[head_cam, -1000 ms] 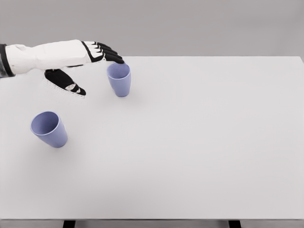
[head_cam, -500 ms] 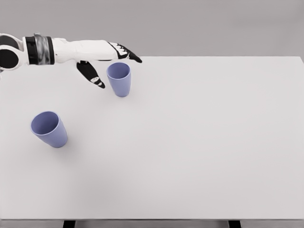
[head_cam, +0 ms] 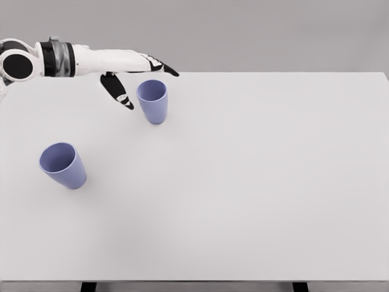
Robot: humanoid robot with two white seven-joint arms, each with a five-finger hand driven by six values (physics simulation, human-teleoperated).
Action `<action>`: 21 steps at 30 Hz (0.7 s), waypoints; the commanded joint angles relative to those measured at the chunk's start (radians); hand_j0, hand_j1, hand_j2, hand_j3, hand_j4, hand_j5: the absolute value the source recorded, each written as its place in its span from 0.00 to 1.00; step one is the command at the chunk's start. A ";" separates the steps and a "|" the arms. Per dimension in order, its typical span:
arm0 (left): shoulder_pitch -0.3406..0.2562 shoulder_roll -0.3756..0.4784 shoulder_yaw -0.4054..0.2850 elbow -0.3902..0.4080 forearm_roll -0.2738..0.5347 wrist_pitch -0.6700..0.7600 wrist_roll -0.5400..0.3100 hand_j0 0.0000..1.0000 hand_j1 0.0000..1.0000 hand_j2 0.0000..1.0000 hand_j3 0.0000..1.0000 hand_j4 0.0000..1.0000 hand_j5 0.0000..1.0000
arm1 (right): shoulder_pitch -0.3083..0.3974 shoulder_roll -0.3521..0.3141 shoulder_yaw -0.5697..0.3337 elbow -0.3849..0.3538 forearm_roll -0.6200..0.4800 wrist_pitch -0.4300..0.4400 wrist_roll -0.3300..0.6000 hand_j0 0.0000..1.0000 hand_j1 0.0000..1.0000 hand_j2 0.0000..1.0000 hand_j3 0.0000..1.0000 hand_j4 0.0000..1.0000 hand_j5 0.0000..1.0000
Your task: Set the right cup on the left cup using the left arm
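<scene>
Two lavender cups stand upright on the white table (head_cam: pixel 243 182). The right cup (head_cam: pixel 152 101) is near the table's far edge; the left cup (head_cam: pixel 62 165) stands nearer, at the left. My left hand (head_cam: pixel 143 76) reaches in from the upper left, open, with its fingers (head_cam: pixel 163 67) stretched past the far side of the right cup's rim and its thumb (head_cam: pixel 118 92) hanging down to the cup's left. It holds nothing, and I cannot tell whether it touches the cup. The right arm does not show.
The table's far edge runs just behind the right cup. Beyond it is a plain grey backdrop.
The left arm has extended to the right and risen a little, so more of its forearm shows; the fingers moved from over the right cup's rim to beyond it. Both cups stayed put.
</scene>
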 commanded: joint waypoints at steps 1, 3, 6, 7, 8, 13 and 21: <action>0.000 -0.027 0.001 0.011 0.008 0.002 0.001 1.00 1.00 1.00 1.00 1.00 1.00 | 0.000 0.000 0.000 0.000 0.001 0.000 0.000 1.00 1.00 1.00 1.00 1.00 1.00; 0.015 -0.052 -0.001 0.040 0.000 0.002 0.001 1.00 1.00 1.00 1.00 1.00 1.00 | 0.000 0.000 0.000 0.000 0.001 0.000 0.000 1.00 1.00 1.00 1.00 1.00 1.00; 0.034 -0.067 0.010 0.063 -0.004 0.002 -0.001 1.00 1.00 1.00 1.00 1.00 1.00 | 0.000 0.000 0.000 0.000 0.001 0.000 0.000 1.00 1.00 1.00 1.00 1.00 1.00; 0.035 -0.068 0.012 0.063 -0.004 0.002 -0.001 1.00 1.00 1.00 1.00 1.00 1.00 | 0.000 0.000 0.000 0.000 0.001 0.000 0.000 1.00 1.00 1.00 1.00 1.00 1.00; 0.035 -0.068 0.012 0.063 -0.004 0.002 -0.001 1.00 1.00 1.00 1.00 1.00 1.00 | 0.000 0.000 0.000 0.000 0.001 0.000 0.000 1.00 1.00 1.00 1.00 1.00 1.00; 0.034 -0.070 0.013 0.087 -0.004 0.002 -0.001 1.00 1.00 1.00 1.00 1.00 1.00 | 0.000 0.000 0.000 0.000 0.001 0.000 0.000 1.00 1.00 1.00 1.00 1.00 1.00; 0.049 -0.102 0.038 0.213 -0.055 0.002 -0.001 1.00 1.00 1.00 1.00 1.00 1.00 | 0.000 0.000 0.000 0.000 0.001 0.000 0.000 1.00 1.00 1.00 1.00 1.00 1.00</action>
